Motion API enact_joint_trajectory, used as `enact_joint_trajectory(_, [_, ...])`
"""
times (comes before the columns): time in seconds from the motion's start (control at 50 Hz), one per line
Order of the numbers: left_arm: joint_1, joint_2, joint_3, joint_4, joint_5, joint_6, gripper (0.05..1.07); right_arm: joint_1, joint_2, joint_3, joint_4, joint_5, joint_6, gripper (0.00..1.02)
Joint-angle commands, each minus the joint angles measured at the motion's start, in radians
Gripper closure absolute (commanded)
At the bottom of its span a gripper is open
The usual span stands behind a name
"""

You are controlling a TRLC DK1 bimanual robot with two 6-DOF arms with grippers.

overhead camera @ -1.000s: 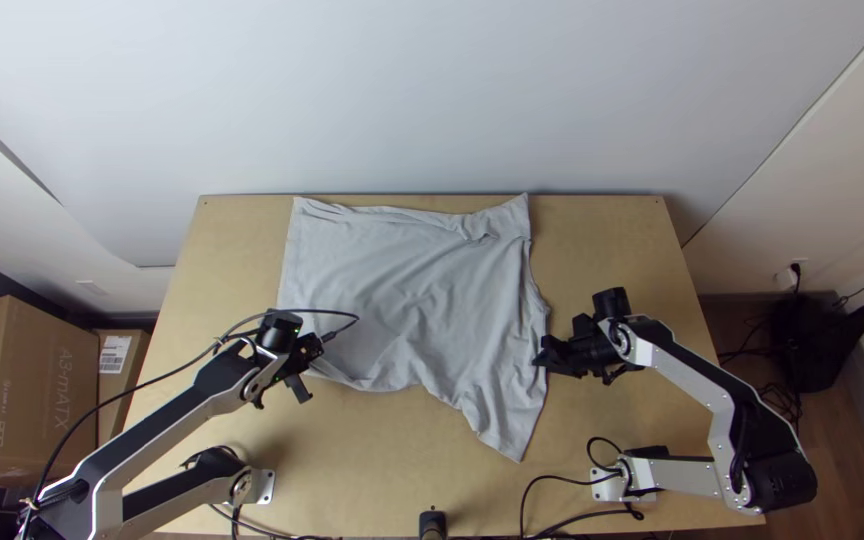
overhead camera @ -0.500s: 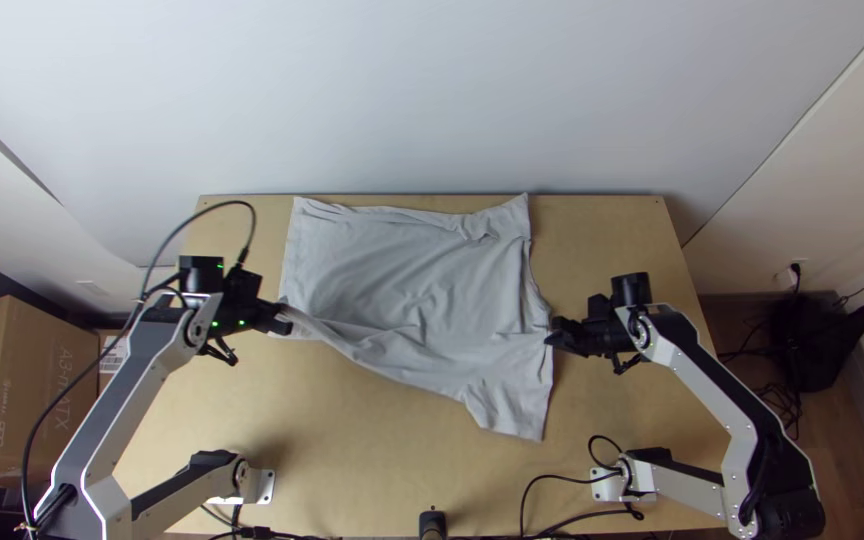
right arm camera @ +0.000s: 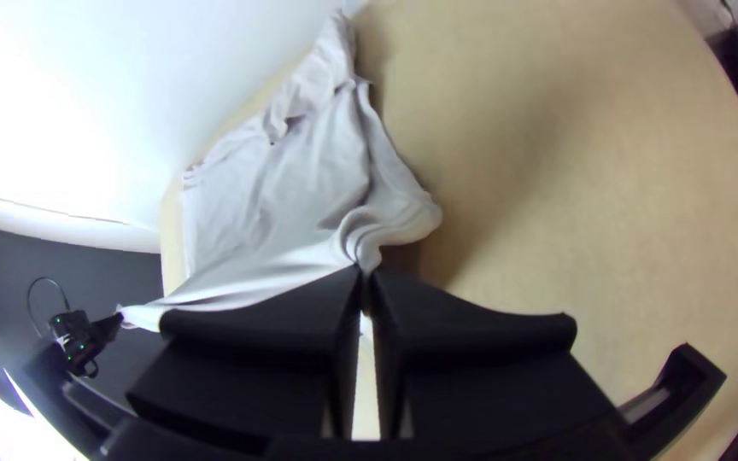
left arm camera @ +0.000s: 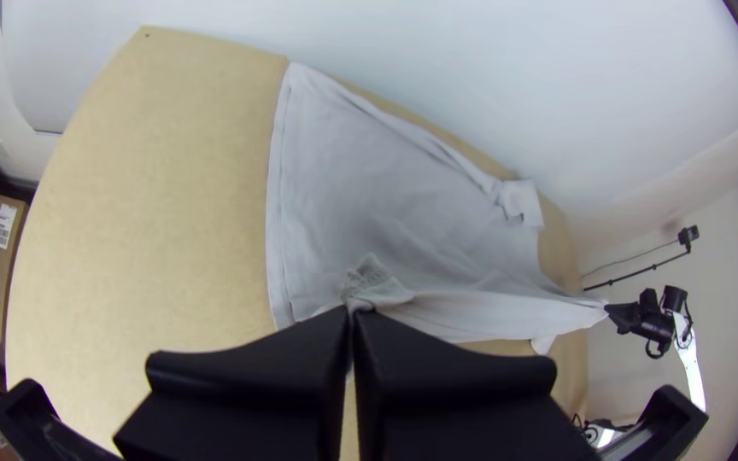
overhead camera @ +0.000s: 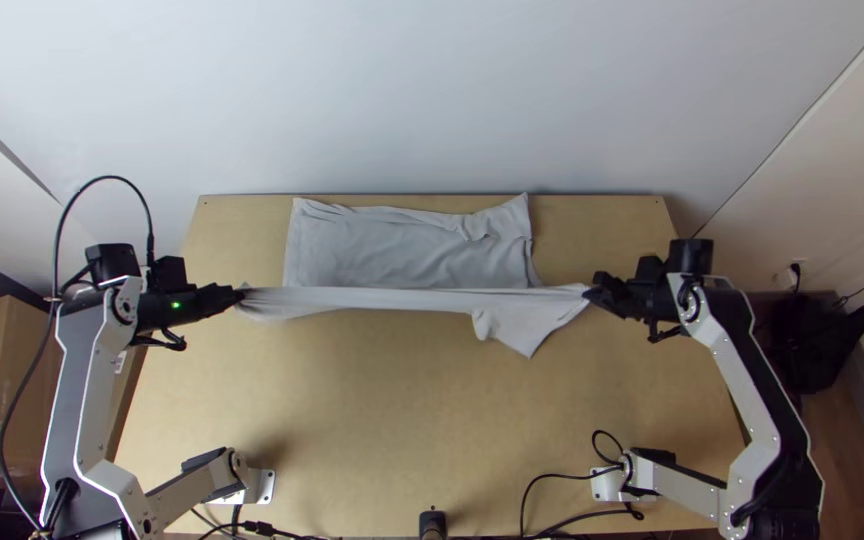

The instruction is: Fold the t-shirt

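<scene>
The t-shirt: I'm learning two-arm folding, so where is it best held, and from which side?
Probably at both ends of the near side of the t-shirt, left claw from the left, right claw from the right: that side stretches taut between them.

The top view is bright and evenly lit, with faint, soft-edged shadows on the table (overhead camera: 382, 430). In the right wrist view the wall (right arm camera: 44, 111) glares nearly white, and a broad, diffuse shadow crosses the table. Both wrist views darken at the corners (and the table's straight edges bow like a barrel).
</scene>
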Motion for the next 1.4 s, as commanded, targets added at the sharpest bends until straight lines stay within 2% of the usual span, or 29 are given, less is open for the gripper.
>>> enact_joint_trajectory(0.0, [-0.015,-0.091,0.127,-0.002,-0.021,-0.077,1.05,0.028,-0.061,0.139,-0.036,0.094,-0.045,1.0])
enact_joint_trajectory(0.12, [-0.044,-0.116,0.257,0.004,-0.027,-0.161,1.05,0.108,-0.061,0.304,-0.081,0.187,-0.079,1.0])
enact_joint_trajectory(0.3, [-0.058,-0.061,0.429,0.104,-0.111,-0.237,1.05,0.137,0.013,0.53,-0.089,0.233,-0.107,1.0])
enact_joint_trajectory(0.48, [-0.061,0.024,0.56,0.184,-0.208,-0.235,1.05,0.137,0.174,0.818,-0.115,0.267,-0.157,1.0])
enact_joint_trajectory(0.54, [-0.061,0.057,0.607,0.21,-0.214,-0.232,1.05,0.14,0.229,0.909,-0.115,0.304,-0.189,1.0])
enact_joint_trajectory(0.76, [-0.064,0.231,0.856,0.247,-0.265,-0.232,1.05,0.149,0.429,1.286,-0.105,0.356,-0.219,1.0])
enact_joint_trajectory(0.9, [-0.062,0.289,1.05,0.248,-0.309,-0.24,1.05,0.183,0.4,1.305,0.027,0.393,-0.229,1.0])
enact_joint_trajectory(1.0, [-0.059,0.257,1.109,0.267,-0.317,-0.24,1.05,0.201,0.338,1.303,0.083,0.393,-0.229,1.0])
enact_joint_trajectory(1.12, [-0.048,0.149,1.101,0.273,-0.323,-0.246,1.05,0.221,0.217,1.289,0.093,0.393,-0.214,1.0])
enact_joint_trajectory(1.38, [0.011,-0.185,1.0,0.277,-0.354,-0.244,1.05,0.253,-0.134,1.186,0.05,0.391,-0.105,1.0])
